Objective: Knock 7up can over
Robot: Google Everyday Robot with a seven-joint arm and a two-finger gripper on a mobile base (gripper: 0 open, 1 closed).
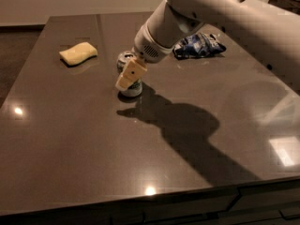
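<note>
We see the 7up can standing on the dark table, silver top and pale base showing (label mostly hidden) behind the gripper, whose spread we cannot tell.

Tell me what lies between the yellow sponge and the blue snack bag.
In the camera view, the 7up can stands there, with the gripper right in front of it.
</note>
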